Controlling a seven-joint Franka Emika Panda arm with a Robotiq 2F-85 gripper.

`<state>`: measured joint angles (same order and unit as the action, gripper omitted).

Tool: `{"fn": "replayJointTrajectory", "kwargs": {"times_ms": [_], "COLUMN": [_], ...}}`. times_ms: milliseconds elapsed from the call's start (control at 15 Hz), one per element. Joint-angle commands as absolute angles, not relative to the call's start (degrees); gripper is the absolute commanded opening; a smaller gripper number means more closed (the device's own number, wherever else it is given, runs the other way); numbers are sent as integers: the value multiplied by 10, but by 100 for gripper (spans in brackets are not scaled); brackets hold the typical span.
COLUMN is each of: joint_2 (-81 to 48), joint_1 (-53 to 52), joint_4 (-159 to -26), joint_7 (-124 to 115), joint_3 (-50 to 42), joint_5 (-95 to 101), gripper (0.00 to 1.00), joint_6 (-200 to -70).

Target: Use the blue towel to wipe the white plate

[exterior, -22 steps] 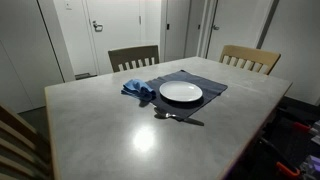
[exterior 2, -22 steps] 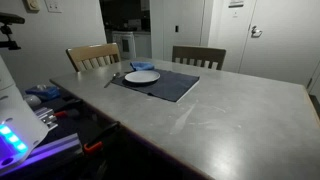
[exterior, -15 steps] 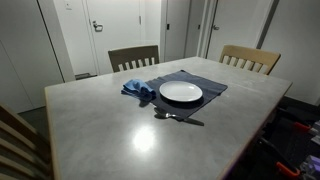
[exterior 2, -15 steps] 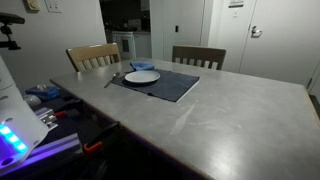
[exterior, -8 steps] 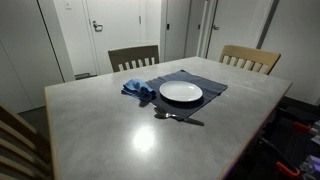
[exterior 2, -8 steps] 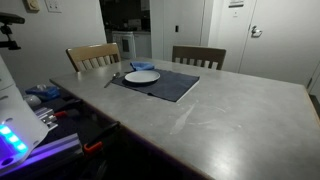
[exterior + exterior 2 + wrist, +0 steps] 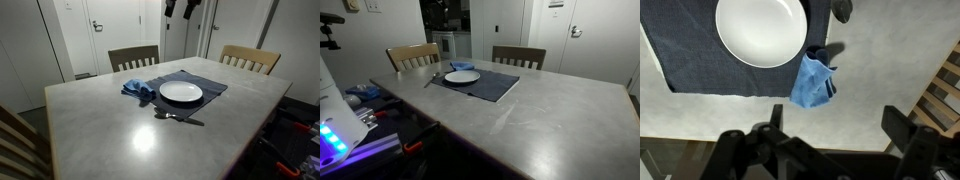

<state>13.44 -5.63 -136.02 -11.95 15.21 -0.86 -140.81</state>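
The white plate (image 7: 181,92) sits on a dark placemat (image 7: 210,84) at the far side of the table. It also shows in the other exterior view (image 7: 462,76) and in the wrist view (image 7: 761,28). The crumpled blue towel (image 7: 138,90) lies beside the plate, partly on the placemat's edge; it also shows in the wrist view (image 7: 813,82). My gripper (image 7: 181,8) hangs high above the plate at the top edge of an exterior view. In the wrist view its jaws (image 7: 838,125) are open and empty, far above the table.
Dark cutlery (image 7: 178,118) lies on the table next to the placemat. Two wooden chairs (image 7: 133,57) (image 7: 250,58) stand at the far side. The grey table (image 7: 120,140) stretches towards the camera. Equipment with cables (image 7: 365,100) sits beside the table.
My gripper has come into view at the top of an exterior view; it was out of frame before. Plate, towel and cutlery have not moved.
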Motion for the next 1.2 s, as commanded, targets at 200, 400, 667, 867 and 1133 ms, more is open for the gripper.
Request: {"fn": "replayJointTrajectory", "kwargs": {"times_ms": [200,400,667,867,1133], "joint_2": [106,63,-36,-122,-232], "joint_1": [-65,-67,-73,-86,-122], "joint_4": [-1351,-1331,-1268,-1201,-1106], "joint_7": [-113,-100,-81,-95,-122], "joint_3": [141,139,136,127,98], "joint_5": [27,39,51,90,116], "gripper": [100,100,100,100,100], "joint_6": [-1408,-1421,-1438,-1431,-1412]}}
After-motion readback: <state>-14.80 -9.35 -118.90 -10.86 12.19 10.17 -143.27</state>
